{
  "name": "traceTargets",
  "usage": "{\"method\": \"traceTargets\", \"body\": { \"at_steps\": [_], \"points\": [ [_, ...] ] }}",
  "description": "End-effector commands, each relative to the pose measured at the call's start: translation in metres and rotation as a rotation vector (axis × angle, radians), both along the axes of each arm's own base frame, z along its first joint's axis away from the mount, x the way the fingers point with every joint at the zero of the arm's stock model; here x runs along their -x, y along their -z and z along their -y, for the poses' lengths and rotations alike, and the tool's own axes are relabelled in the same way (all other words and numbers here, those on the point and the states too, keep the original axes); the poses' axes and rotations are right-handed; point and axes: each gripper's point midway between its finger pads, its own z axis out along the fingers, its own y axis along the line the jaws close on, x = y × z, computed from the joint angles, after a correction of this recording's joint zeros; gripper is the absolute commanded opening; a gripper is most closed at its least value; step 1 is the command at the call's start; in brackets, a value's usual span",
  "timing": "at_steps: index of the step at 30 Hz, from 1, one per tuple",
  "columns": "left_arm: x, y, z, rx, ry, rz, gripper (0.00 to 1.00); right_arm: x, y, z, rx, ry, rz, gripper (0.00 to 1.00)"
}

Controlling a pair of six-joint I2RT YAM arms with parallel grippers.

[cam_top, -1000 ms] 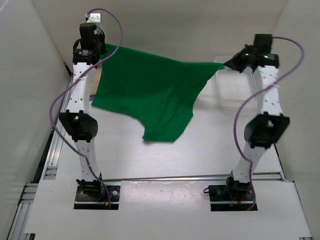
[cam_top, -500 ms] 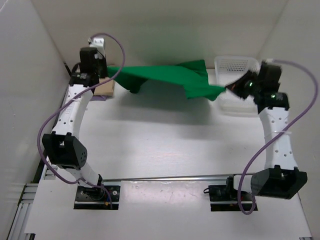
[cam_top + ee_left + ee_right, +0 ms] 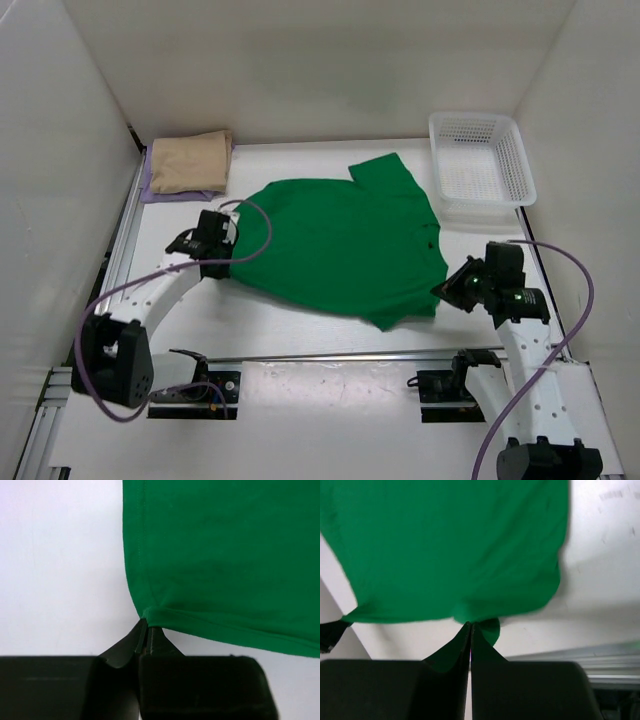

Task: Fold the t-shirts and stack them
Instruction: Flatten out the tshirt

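The bright green cloth t-shirt (image 3: 340,240) lies spread open in the middle of the white worktop (image 3: 300,335), slightly askew, with one sleeve pointing toward the far edge. Both hands are low at its near side. The left hand (image 3: 229,261) is closed on a hemmed corner on the shirt's left. The left wrist view shows the fingertips (image 3: 142,632) pinched tight together with the cloth corner between them. The right hand (image 3: 441,289) is closed on the shirt's near right edge, where the right wrist view shows a small pucker of green cloth (image 3: 470,612) gathered just ahead of the shut tips.

At the far left corner, a folded tan shirt (image 3: 188,160) rests on a lavender purple one (image 3: 165,195). A white plastic mesh basket (image 3: 472,116) stands at the far right corner, just beside the green shirt's right sleeve.

The step in hand looks like laying the shirt flat before folding. To do it well, the two hands should draw gently apart and toward the near edge. That would take out the pucker on the right and the slack flap near the near right corner. They should then let go together with the cloth resting on the worktop, lifting straight up so no corner is dragged along. A flat, square spread now would make the later folds even and the stack tidy.
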Motion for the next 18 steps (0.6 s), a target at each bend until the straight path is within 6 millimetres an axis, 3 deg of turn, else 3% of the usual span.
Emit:
{"method": "traceTargets", "body": {
  "at_steps": [1,5,8,10,11,12,13,14,15,16,17,18],
  "points": [
    [0.033,0.002,-0.013,-0.043,-0.009,-0.025,0.1,0.022,0.022,-0.001,-0.002,0.005,-0.102,0.0],
    [0.09,0.008,0.006,0.052,0.092,-0.207,0.1,0.028,0.026,0.002,0.013,0.015,-0.132,0.0],
    [0.099,0.009,0.009,0.067,0.11,-0.225,0.1,0.024,0.028,0.003,0.021,0.02,-0.149,0.0],
    [0.086,0.012,0.01,0.062,0.097,-0.21,0.1,0.01,0.029,0.003,0.021,0.021,-0.131,0.0],
    [0.067,0.002,0.013,0.072,0.09,-0.172,0.1,0.0,0.031,0.003,0.021,0.02,-0.15,0.0],
    [0.044,-0.006,0.02,0.093,0.088,-0.122,0.1,-0.028,0.01,0.001,0.01,0.014,-0.064,0.0],
    [0.024,0.002,0.022,0.083,0.073,-0.168,0.1,-0.045,0.013,0.001,0.018,0.003,-0.102,0.0],
    [-0.039,-0.049,0.027,0.106,0.045,-0.022,0.1,-0.065,0.001,0.002,0.025,-0.006,-0.084,0.0],
    [-0.078,-0.074,0.027,0.104,0.024,0.045,0.1,-0.087,-0.016,0.001,0.034,-0.041,-0.053,0.0],
    [-0.11,-0.099,0.022,0.081,-0.009,0.081,0.1,-0.139,-0.061,-0.002,0.033,-0.064,0.018,0.0],
    [-0.191,-0.177,0.024,0.118,-0.034,0.273,0.1,-0.164,-0.092,-0.005,0.024,-0.089,0.069,0.0],
    [-0.221,-0.216,0.024,0.134,-0.042,0.364,0.1,-0.189,-0.124,-0.007,0.022,-0.11,0.129,0.0]
  ]
}}
